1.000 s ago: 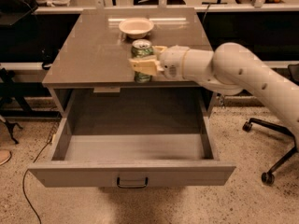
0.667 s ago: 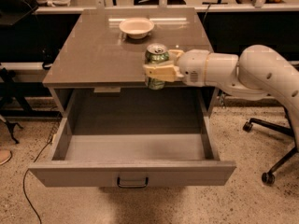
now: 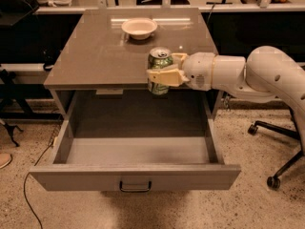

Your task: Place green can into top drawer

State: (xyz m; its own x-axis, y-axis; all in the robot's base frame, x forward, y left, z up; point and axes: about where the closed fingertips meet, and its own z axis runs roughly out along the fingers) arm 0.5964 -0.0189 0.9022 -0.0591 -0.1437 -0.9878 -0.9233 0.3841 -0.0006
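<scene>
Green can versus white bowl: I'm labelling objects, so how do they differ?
The green can is tall, slim, patterned; the white bowl is low, wide, plain. The gripper holds the can at the front edge of the table; the bowl rests near its back. Both are upright.

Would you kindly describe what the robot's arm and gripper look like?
The arm is white, smooth and rounded, built of thick tubular segments, with no cables visible. The gripper, at the tabletop's front edge around the green can, has flat cream-yellow fingers on a white cylindrical wrist.
</scene>
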